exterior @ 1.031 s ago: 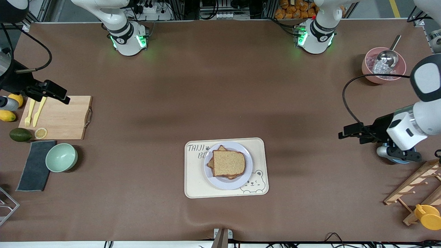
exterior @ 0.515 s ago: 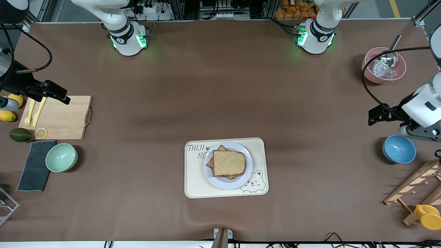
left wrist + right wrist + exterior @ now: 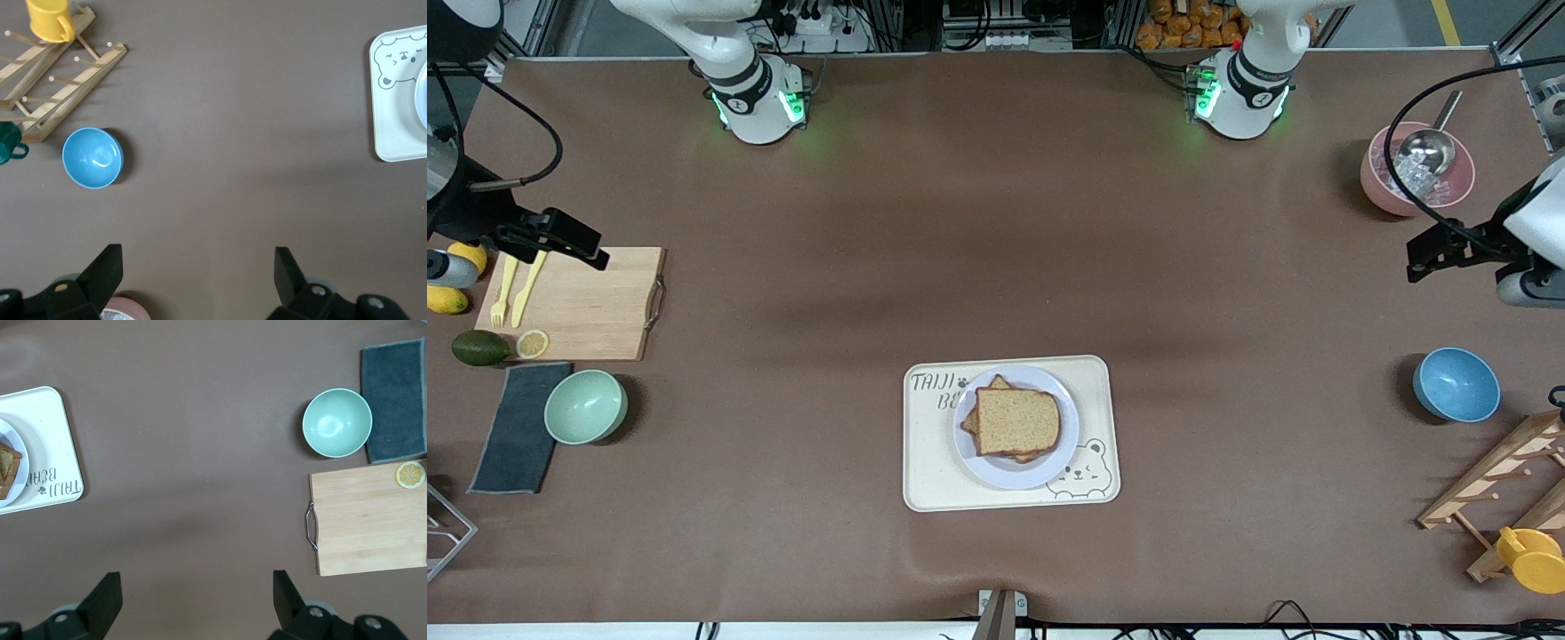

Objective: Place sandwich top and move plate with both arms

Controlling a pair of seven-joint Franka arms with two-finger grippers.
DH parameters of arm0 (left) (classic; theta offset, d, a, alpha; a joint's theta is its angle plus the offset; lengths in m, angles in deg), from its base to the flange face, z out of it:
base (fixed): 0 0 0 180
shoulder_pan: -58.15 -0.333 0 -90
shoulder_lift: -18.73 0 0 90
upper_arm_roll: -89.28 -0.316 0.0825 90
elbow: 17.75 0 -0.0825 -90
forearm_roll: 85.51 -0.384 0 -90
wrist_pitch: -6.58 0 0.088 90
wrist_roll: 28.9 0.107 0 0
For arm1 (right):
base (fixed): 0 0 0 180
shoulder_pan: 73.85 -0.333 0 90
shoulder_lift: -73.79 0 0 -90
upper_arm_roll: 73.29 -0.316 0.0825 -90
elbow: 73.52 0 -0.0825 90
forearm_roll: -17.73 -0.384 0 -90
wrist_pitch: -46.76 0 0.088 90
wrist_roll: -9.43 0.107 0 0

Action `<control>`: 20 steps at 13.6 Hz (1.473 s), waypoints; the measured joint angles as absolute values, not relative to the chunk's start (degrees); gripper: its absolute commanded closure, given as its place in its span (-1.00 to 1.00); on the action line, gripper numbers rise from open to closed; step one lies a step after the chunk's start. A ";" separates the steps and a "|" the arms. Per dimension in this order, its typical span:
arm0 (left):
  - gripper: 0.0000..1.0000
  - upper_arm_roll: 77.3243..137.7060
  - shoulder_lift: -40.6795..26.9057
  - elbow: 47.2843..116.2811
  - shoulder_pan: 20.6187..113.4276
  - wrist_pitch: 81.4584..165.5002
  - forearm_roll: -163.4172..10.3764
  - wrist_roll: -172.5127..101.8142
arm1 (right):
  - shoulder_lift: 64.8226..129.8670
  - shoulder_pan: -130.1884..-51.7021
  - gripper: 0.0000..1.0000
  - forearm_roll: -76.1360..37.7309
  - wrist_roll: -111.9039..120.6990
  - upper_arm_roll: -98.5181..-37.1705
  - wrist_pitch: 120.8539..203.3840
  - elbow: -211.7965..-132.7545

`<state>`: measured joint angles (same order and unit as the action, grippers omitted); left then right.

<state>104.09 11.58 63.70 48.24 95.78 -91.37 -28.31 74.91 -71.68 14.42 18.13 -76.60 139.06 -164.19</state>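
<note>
The sandwich top [image 3: 1017, 420], a tan slice with a darker crust, lies on a stack of bread on the plate [image 3: 1063, 444]; a corner of a lower slice pokes out from under it. The pale round plate sits on the cream bear tray [image 3: 925, 480]. My left gripper [image 3: 1418, 258] hangs open and empty over bare table between the pink bowl and the blue bowl, as the left wrist view shows [image 3: 198, 267]. My right gripper [image 3: 591, 253] waits, open and empty, over bare table beside the cutting board's handle end [image 3: 197, 590]. The right wrist view catches the plate's edge [image 3: 23, 453] and a bit of bread [image 3: 7, 470].
A pink bowl [image 3: 1416, 169] with a metal scoop and a blue bowl [image 3: 1456, 384] stand at the left arm's end, beside a wooden rack [image 3: 1494, 480] and a yellow cup [image 3: 1529, 558]. At the right arm's end are a cutting board [image 3: 591, 302], green bowl [image 3: 585, 406] and grey cloth [image 3: 516, 427].
My left arm has swung away from over the blue bowl toward the pink bowl, uncovering the blue bowl. The right arm, plate and bread have not moved.
</note>
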 measured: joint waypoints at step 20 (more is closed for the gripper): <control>-1.00 91.80 17.02 67.79 59.40 94.34 -90.59 -30.67 | 74.95 -71.65 -1.00 14.42 18.13 -76.53 139.06 -164.19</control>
<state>91.80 17.02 67.79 59.40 94.34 -90.59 -30.67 74.95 -71.65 14.42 18.13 -76.53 139.06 -164.19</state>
